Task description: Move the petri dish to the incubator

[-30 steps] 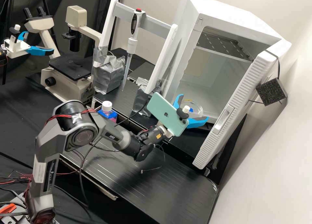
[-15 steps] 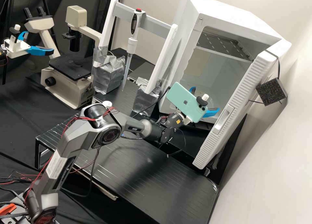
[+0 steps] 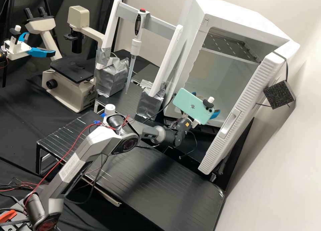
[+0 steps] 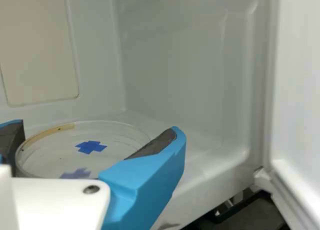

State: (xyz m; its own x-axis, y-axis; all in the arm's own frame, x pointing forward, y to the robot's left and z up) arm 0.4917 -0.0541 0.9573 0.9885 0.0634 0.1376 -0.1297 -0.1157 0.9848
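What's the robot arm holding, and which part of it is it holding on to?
The tool holds the clear petri dish by opposite sides of its round edge, with one dark pad at each side.

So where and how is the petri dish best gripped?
I'd grip the petri dish by opposite sides of its rim, the gripper coming level from the incubator's open front: it is round and shallow, and sits nearly flat.

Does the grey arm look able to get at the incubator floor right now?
Probably yes: the incubator door stands open, and the hand is at the opening, petri dish between its fingers.
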